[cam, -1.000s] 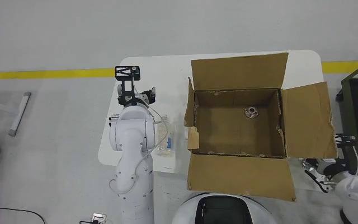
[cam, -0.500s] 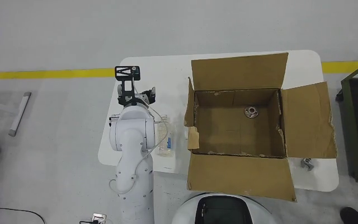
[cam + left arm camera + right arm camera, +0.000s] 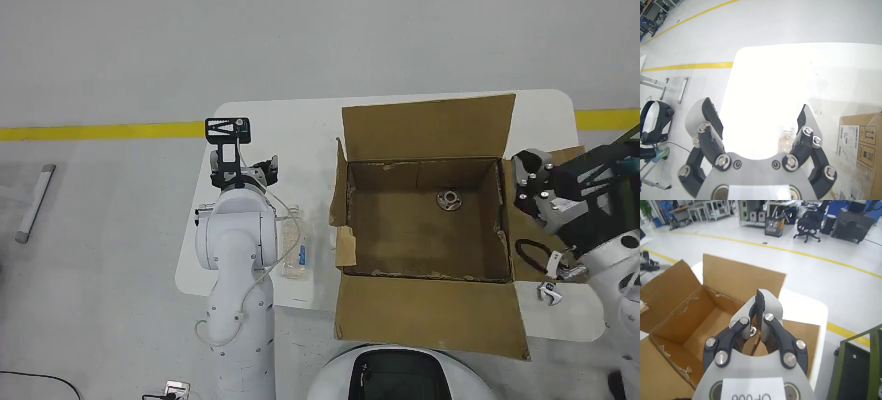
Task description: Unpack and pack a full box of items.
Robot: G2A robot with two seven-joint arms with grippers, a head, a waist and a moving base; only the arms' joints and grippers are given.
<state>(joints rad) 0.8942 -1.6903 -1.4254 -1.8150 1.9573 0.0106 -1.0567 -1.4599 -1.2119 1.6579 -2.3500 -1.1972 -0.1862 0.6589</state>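
I count one cardboard box (image 3: 425, 235), standing open on the right-hand part of the white table (image 3: 290, 130), all four flaps folded outward. Inside it there is one item: a small round metal fitting (image 3: 447, 199) on the box floor near the far wall, toward the right.

A second small metal piece (image 3: 548, 291) lies on the table just off the near corner of the right flap. One clear plastic bottle (image 3: 295, 250) lies on the table between the left arm and the box's left wall.

The right gripper (image 3: 527, 183) hangs over the right flap, just beside the box's right wall. The top view gives me that placement. The right wrist view settles the fingers: the right gripper (image 3: 759, 298) has its pads pressed flat together with nothing between them. Past them I see the box (image 3: 696, 317) interior and the fitting (image 3: 753, 331).

The left gripper (image 3: 228, 128) sits over the table's far left part, well apart from the box. In the left wrist view its (image 3: 755, 106) fingers are spread wide and hold nothing, above bare table (image 3: 772, 75). The same view shows the bottle (image 3: 785, 141) behind one finger and the labelled outer side of the box (image 3: 861, 142).
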